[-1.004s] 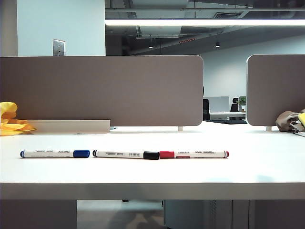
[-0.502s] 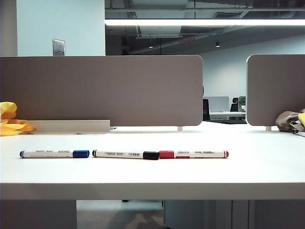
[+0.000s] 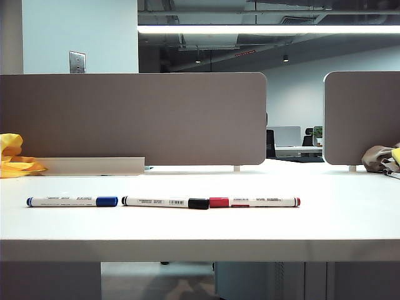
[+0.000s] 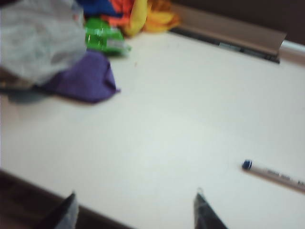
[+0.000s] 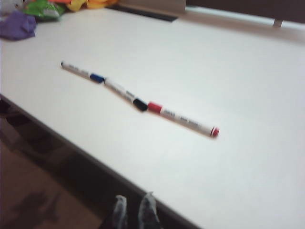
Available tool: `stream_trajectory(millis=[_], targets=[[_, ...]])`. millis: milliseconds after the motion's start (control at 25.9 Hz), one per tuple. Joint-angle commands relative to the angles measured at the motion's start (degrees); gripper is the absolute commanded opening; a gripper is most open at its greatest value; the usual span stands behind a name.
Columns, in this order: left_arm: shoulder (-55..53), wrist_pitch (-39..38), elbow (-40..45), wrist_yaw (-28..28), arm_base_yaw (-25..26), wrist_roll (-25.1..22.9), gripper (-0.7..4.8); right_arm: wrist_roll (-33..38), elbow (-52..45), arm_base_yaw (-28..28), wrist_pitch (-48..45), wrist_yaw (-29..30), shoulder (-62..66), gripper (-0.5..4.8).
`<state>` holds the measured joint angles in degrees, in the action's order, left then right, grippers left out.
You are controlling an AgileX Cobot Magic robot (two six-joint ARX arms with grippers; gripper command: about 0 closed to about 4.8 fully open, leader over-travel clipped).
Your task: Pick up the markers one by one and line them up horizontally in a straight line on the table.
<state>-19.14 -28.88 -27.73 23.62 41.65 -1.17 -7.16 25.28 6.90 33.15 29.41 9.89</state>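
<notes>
White desk top [image 3: 350, 219], open office behind, grey divider panels [image 3: 134, 119] along far edge, ceiling strip light [image 3: 269, 29] on. Three markers end to end in one straight row near front edge: blue-capped marker [image 3: 72, 202] leftmost, small gap, then black-capped marker [image 3: 165, 202], then red-capped marker [image 3: 254, 202], black and red caps touching. Nothing lying across the row or between it and the front edge. Yellow cloth [image 3: 14, 156] at far left by the panel, beige strip [image 3: 90, 165] beside it; grey and yellow bundle [image 3: 382, 159] at far right, all well apart from the markers. No arm visible in exterior view. Left gripper [image 4: 136, 212] over front-left edge of table, jaws spread wide, nothing between them; blue marker tip nearby, purple cloth [image 4: 86, 78], green packet [image 4: 105, 40] and grey cloth [image 4: 40, 40] further back. Right gripper [image 5: 133, 210] off the front edge, fingers nearly together, holding nothing, whole row of markers ahead of it.
</notes>
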Motion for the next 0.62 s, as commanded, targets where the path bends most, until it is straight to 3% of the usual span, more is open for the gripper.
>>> stream_trajectory(millis=[39,348,463,618], targets=[[-0.1,-3.7,-0.2,-0.3,0.0,0.3,3.08,0.0,-5.7,-0.1,2.6,0.1,-3.8,0.46],[2.6,-3.7,0.9,-0.4,-0.5,0.3,3.08,0.0,-12.7,-2.1,6.0,0.1,-9.9,0.46],[7.2,-3.6,2.1,-3.5,-3.8,0.3,3.08,0.0,-12.6,-3.7,6.0,0.2,-9.7,0.46],[12.0,-3.6,4.4,-3.2,-10.6,0.3,3.08,0.0,-12.8,-5.3,5.9,0.1,-9.7,0.46]])
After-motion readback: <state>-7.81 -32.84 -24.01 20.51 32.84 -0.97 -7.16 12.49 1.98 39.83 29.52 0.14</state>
